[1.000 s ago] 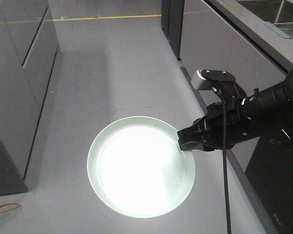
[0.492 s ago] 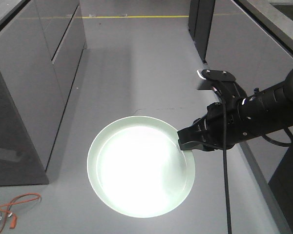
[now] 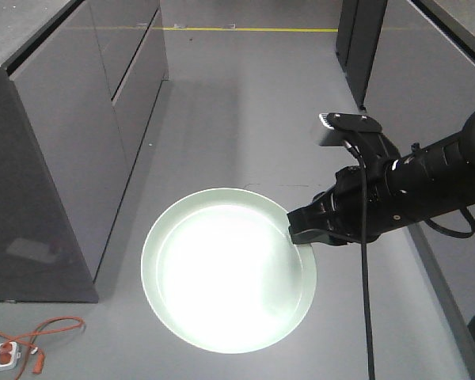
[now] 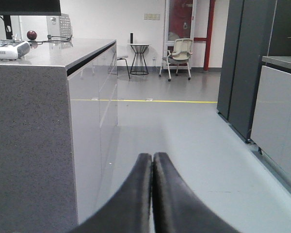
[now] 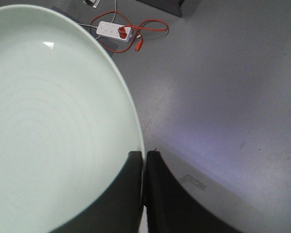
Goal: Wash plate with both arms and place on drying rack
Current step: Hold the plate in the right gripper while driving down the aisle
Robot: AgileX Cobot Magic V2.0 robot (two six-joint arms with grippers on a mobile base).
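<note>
Above the floor (image 3: pixel 245 103), between grey cabinets (image 3: pixel 79 134), the plate (image 3: pixel 222 277) hangs tilted, clamped at its right rim by the right hand (image 3: pixel 299 231); the left hand (image 4: pixel 152 162) is clenched on nothing; judged step: transport of the plate; no rack is in view, so the next move calls for a steady carry toward it; the plate holds nothing visible.
</note>
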